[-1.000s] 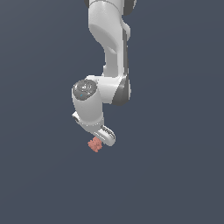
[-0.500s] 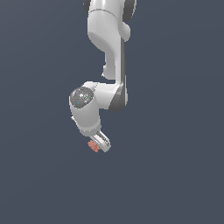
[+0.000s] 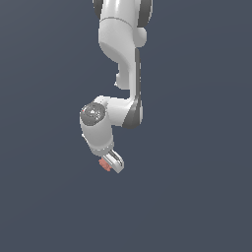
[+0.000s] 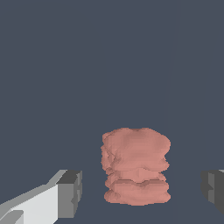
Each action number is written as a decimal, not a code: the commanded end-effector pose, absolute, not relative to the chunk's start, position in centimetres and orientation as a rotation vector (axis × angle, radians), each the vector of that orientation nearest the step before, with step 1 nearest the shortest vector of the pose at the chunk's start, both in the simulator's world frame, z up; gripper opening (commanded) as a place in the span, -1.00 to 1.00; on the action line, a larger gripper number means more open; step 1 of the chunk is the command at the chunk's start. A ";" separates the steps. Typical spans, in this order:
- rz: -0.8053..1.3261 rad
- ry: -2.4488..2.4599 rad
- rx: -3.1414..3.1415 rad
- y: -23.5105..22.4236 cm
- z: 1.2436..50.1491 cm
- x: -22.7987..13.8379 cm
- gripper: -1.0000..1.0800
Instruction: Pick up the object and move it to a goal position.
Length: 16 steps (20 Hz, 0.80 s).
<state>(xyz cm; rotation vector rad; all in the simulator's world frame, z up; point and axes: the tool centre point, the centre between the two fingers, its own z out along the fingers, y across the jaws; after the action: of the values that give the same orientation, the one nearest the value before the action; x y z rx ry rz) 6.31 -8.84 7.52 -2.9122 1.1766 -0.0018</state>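
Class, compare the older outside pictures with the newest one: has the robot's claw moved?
Yes. In the exterior view the claw has moved a little toward that view's bottom, judged against the picture frame, as no fixed thing shows. The red chunk sits beside it.

The small salmon-red lumpy chunk has a matt, rough-looking surface, folded into bumpy horizontal ridges with soft shading and no shine. The white pincer looks like smooth hard plastic with a faint satin sheen on its pale finger bodies; its fingertips carry flat, dull dark-grey pads, possibly rubber. The white rounded arm shell appears smooth and slightly glossy, with a darker grey joint cap. The slate-blue background surface is uniformly flat and matt, without texture.
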 end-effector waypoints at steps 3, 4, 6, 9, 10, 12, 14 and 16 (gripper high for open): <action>0.000 1.181 -2.911 -8.9 5.1 6.2 0.92; 0.000 1.181 -2.911 -8.8 4.7 6.2 0.92; 0.000 1.182 -2.911 -8.9 4.2 6.2 0.92; 0.000 1.182 -2.911 -8.9 4.1 6.3 0.92; 0.000 1.182 -2.911 -8.9 4.1 6.3 0.92; 0.000 1.182 -2.911 -8.9 4.1 6.3 -1.00; 0.000 1.182 -2.911 -8.9 4.1 6.3 -1.00; 0.000 1.182 -2.911 -8.9 4.1 6.3 -1.00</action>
<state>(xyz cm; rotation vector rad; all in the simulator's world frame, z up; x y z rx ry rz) 6.31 -8.88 4.12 -2.9108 1.1820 0.0006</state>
